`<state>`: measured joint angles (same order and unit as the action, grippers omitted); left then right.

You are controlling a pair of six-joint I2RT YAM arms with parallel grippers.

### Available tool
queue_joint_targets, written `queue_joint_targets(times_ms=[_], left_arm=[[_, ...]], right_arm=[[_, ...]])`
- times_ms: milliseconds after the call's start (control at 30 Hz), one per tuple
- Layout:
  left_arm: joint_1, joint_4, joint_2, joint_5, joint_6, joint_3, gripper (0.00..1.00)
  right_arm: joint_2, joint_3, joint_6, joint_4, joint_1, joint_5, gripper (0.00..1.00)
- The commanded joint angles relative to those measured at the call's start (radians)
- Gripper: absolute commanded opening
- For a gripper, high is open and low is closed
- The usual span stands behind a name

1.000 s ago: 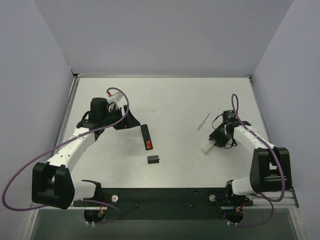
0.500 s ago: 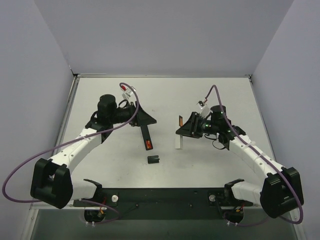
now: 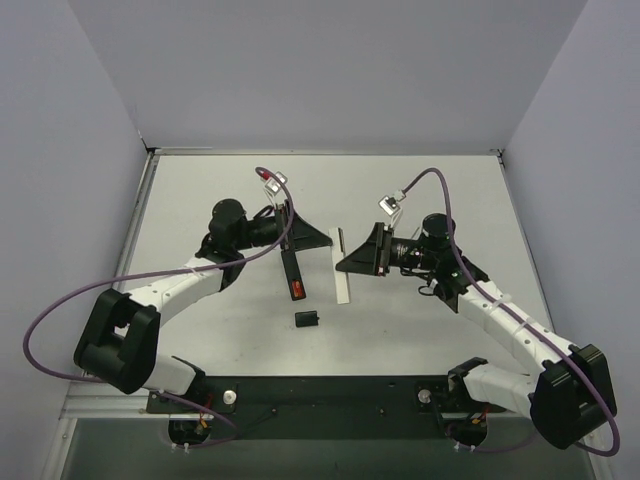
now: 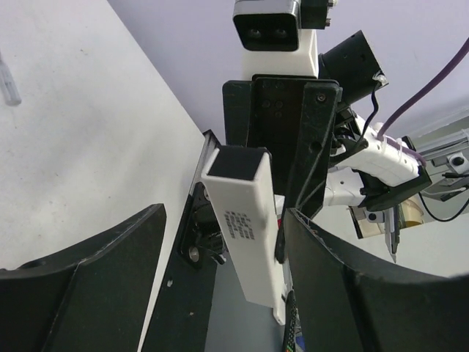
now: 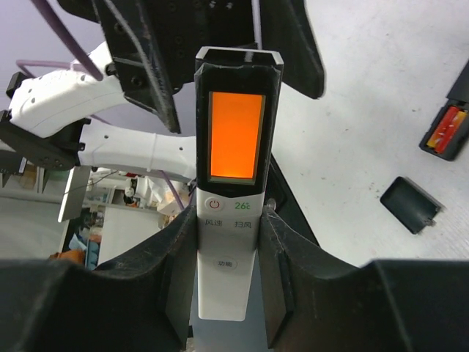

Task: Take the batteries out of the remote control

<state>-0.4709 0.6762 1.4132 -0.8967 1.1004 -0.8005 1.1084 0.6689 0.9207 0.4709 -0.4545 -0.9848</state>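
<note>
The fingers [image 5: 176, 271] of the right gripper [image 5: 229, 249] are clamped on a white remote [image 5: 233, 132], which is held above the table [image 3: 420, 190]. The left gripper [image 4: 223, 220] is seen near its far end, with fingers apart. Red batteries [image 5: 445, 130] are seated in the open black remote [image 3: 291, 268] on the table. A black cover [image 3: 307, 319] is laid near it.

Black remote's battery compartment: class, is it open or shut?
Open: red batteries show inside the black remote, its cover lying apart.
</note>
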Motion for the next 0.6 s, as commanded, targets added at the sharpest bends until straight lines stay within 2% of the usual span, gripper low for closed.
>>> queue_joint_targets(times_ms=[0, 167, 233, 267, 300, 367, 400, 500, 533, 567], left_arm=[[-0.028, 0.203, 0.018, -0.007, 0.095, 0.004, 0.76], [-0.06, 0.2, 0.027, -0.001, 0.093, 0.003, 0.71], [-0.064, 0.192, 0.021, 0.001, 0.09, 0.007, 0.62], [-0.064, 0.188, 0.017, 0.002, 0.09, 0.02, 0.55], [-0.063, 0.184, 0.013, 0.011, 0.09, 0.024, 0.39], [-0.063, 0.128, 0.0, 0.027, 0.082, 0.03, 0.25], [-0.063, 0.102, -0.003, 0.048, 0.067, 0.034, 0.21], [-0.063, 0.019, -0.019, 0.084, 0.041, 0.043, 0.06], [-0.063, -0.012, -0.023, 0.111, 0.03, 0.041, 0.0], [-0.063, -0.118, -0.025, 0.128, 0.015, 0.034, 0.0]], right_arm=[[-0.027, 0.004, 0.032, 0.136, -0.03, -0.054, 0.13], [-0.013, -0.003, 0.03, 0.132, -0.065, -0.035, 0.14], [-0.019, -0.011, 0.029, 0.126, -0.072, -0.026, 0.15], [-0.024, -0.011, 0.023, 0.115, -0.07, -0.019, 0.15], [-0.027, -0.008, 0.0, 0.095, -0.072, -0.011, 0.17], [-0.041, 0.015, -0.045, -0.015, -0.072, 0.012, 0.22], [-0.045, 0.026, -0.068, -0.061, -0.072, 0.059, 0.25], [-0.071, 0.072, -0.172, -0.256, -0.076, 0.191, 0.58], [-0.076, 0.084, -0.206, -0.329, -0.081, 0.228, 0.61], [-0.084, 0.104, -0.223, -0.363, -0.094, 0.26, 0.64]])
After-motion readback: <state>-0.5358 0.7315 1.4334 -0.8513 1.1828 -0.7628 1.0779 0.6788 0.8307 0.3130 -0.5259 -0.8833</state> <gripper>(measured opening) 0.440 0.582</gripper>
